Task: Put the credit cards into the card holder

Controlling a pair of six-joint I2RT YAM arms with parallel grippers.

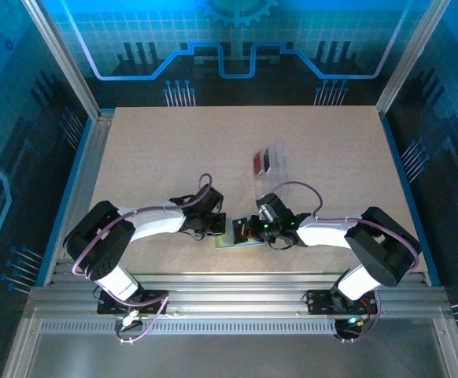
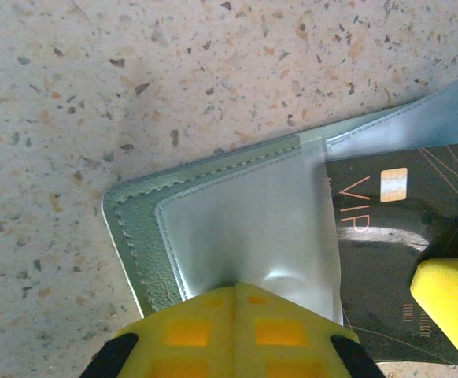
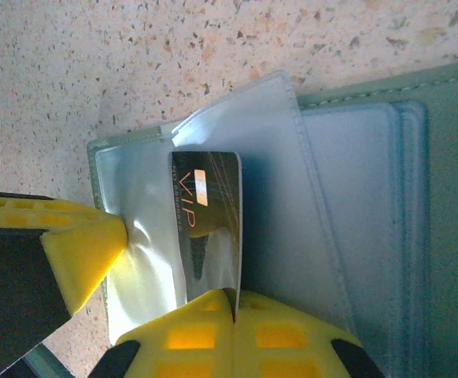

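Observation:
The pale green card holder (image 2: pixel 138 236) (image 3: pixel 449 197) (image 1: pixel 230 241) lies open at the near middle of the table. My left gripper (image 2: pixel 237 287) (image 1: pixel 221 228) is shut on the edge of its clear inner pocket and puckers the plastic. My right gripper (image 3: pixel 234 303) (image 1: pixel 246 231) is shut on the end of the black credit card (image 3: pixel 205 201) (image 2: pixel 386 228), marked VIP. The card lies on top of the lifted clear flap. A red credit card (image 1: pixel 258 163) lies farther back on the table, away from both grippers.
A clear plastic pouch (image 1: pixel 275 156) lies beside the red card. The two grippers work nearly tip to tip over the holder. Aluminium rails (image 1: pixel 229 287) edge the speckled table (image 1: pixel 174 157) at the near side, with open surface behind and to both sides.

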